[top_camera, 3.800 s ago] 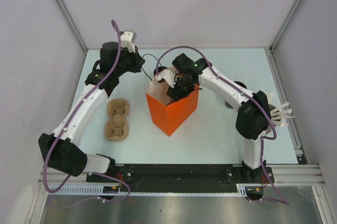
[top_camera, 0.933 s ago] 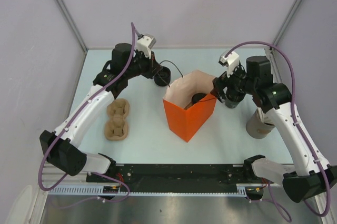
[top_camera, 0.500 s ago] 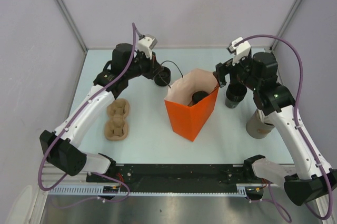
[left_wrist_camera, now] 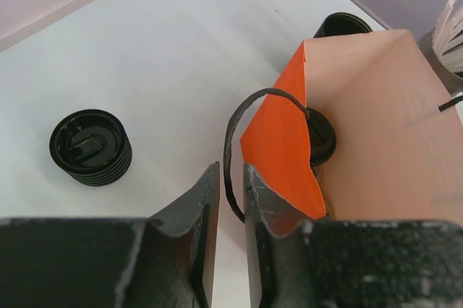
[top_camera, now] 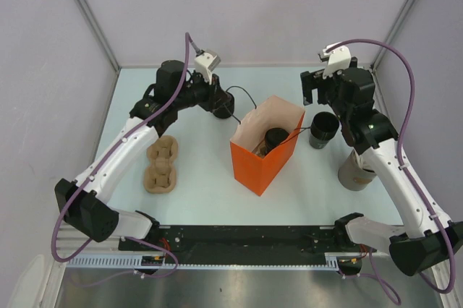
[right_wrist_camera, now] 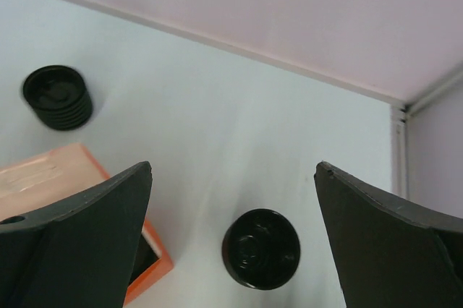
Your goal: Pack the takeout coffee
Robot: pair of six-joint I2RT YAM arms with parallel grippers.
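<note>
An orange paper bag (top_camera: 262, 156) stands open mid-table with one black lidded coffee cup (top_camera: 275, 137) inside it. My left gripper (top_camera: 221, 103) is shut on the bag's black cord handle (left_wrist_camera: 230, 142), at the bag's left edge (left_wrist_camera: 278, 156). A stack of black lids (top_camera: 223, 110) stands just beside it, also in the left wrist view (left_wrist_camera: 90, 147). My right gripper (top_camera: 312, 95) is open and empty, above a second black cup (top_camera: 323, 129) that shows between its fingertips in the right wrist view (right_wrist_camera: 260, 248).
A brown pulp cup tray (top_camera: 160, 165) lies at the left. A grey tub (top_camera: 354, 170) stands at the right under my right arm; its white sticks show in the left wrist view (left_wrist_camera: 452, 30). The enclosure walls stand close behind.
My right gripper has come out of the bag, leaving a cup inside, and moved right and back, open, over the cup at right. The bag shifted right. The left gripper kept its hold.
</note>
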